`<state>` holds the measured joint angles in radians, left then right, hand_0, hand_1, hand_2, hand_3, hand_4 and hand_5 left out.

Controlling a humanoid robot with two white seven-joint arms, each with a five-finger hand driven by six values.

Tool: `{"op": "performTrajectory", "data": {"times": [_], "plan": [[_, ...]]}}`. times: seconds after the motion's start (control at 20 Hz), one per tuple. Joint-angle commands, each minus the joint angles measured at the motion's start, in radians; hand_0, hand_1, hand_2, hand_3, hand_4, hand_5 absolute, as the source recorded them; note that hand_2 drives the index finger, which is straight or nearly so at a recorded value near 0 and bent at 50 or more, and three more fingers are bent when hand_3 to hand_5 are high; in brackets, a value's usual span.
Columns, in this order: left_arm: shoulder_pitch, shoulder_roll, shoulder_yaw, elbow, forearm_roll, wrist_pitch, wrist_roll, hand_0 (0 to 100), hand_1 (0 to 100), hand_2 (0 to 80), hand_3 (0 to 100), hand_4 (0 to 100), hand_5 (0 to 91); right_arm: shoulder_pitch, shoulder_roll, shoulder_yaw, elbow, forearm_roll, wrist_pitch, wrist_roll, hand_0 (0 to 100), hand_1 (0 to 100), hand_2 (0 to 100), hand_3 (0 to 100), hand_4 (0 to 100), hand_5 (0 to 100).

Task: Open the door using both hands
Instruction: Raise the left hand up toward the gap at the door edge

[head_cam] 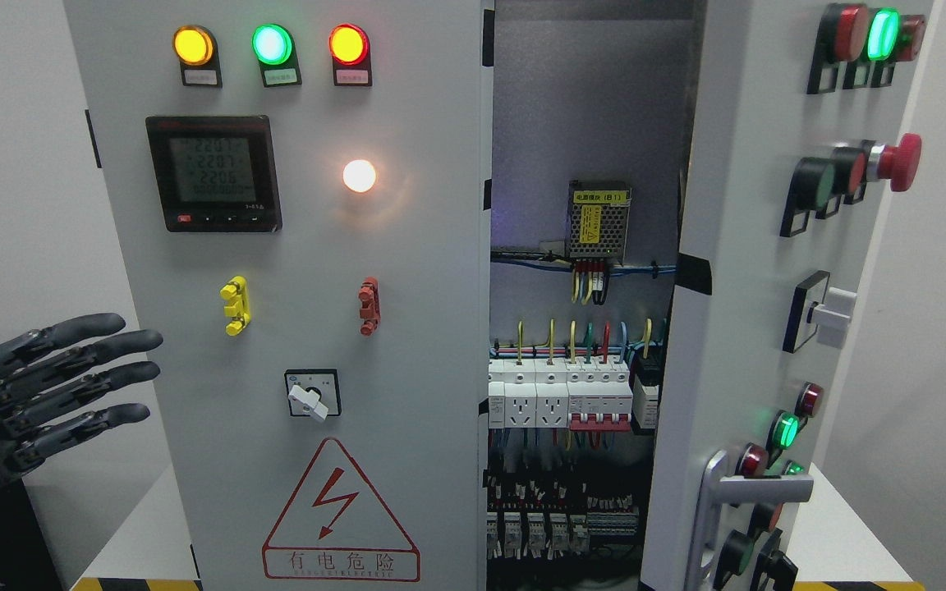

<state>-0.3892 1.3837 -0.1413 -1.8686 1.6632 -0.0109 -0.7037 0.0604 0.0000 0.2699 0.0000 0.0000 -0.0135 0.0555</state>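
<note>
White walls stand behind a grey electrical cabinet (407,509) that fills most of the head view and sits on a white table (132,533). Its right door (736,345) is swung well out toward the camera, so it shows nearly edge-on, with its metal handle (715,509) low down and buttons and lamps along its face. Through the gap, wiring and a row of breakers (559,398) show inside. The left door (317,328) looks shut, flat to the camera, carrying a meter (214,174), four lamps, a rotary switch (312,396) and a warning triangle (340,513).

The left hand (46,386) comes in at the lower left, fingers (116,373) stretched out and spread, holding nothing, their tips pointing right and just at the left door's outer edge. The right hand is out of view.

The left door runs tall and upright, directly right of that hand, so the left arm is the nearer one. I judge its free edge lies at the middle seam, well apart from the fingertips, so the hand would need to travel across the panel to pull it.
</note>
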Motion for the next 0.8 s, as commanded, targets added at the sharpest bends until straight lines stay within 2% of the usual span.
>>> {"op": "performTrajectory", "data": {"times": [0.0,0.1,0.25,0.4,0.65,0.75], "plan": [[-0.402,-0.094,-0.580,-0.004,0.007,0.025,0.001,0,0,0.0,0,0,0.0,-0.002,-0.014,-0.001,-0.014,0.031,0.001,0.000,39,0,0,0,0,0],[-0.520,-0.129,-0.697,0.028,0.007,0.025,0.001,0,0,0.0,0,0,0.0,-0.004,-0.014,-0.001,-0.014,0.031,0.001,0.000,39,0,0,0,0,0],[-0.715,-0.247,-0.864,0.115,0.007,0.029,0.001,0,0,0.0,0,0,0.0,-0.004,-0.014,0.000,-0.012,0.031,0.001,0.000,39,0,0,0,0,0],[-0.856,-0.359,-0.995,0.167,0.007,0.072,0.004,0,0,0.0,0,0,0.0,-0.005,-0.014,-0.001,-0.012,0.031,0.001,0.000,39,0,0,0,0,0],[-0.928,-0.556,-0.998,0.221,0.001,0.155,0.015,0,0,0.0,0,0,0.0,-0.005,-0.012,-0.001,-0.012,0.031,0.003,0.000,39,0,0,0,0,0],[-0.959,-0.639,-0.995,0.259,0.003,0.183,0.047,0,0,0.0,0,0,0.0,-0.004,-0.012,-0.001,-0.014,0.031,0.006,0.000,39,0,0,0,0,0]]}}
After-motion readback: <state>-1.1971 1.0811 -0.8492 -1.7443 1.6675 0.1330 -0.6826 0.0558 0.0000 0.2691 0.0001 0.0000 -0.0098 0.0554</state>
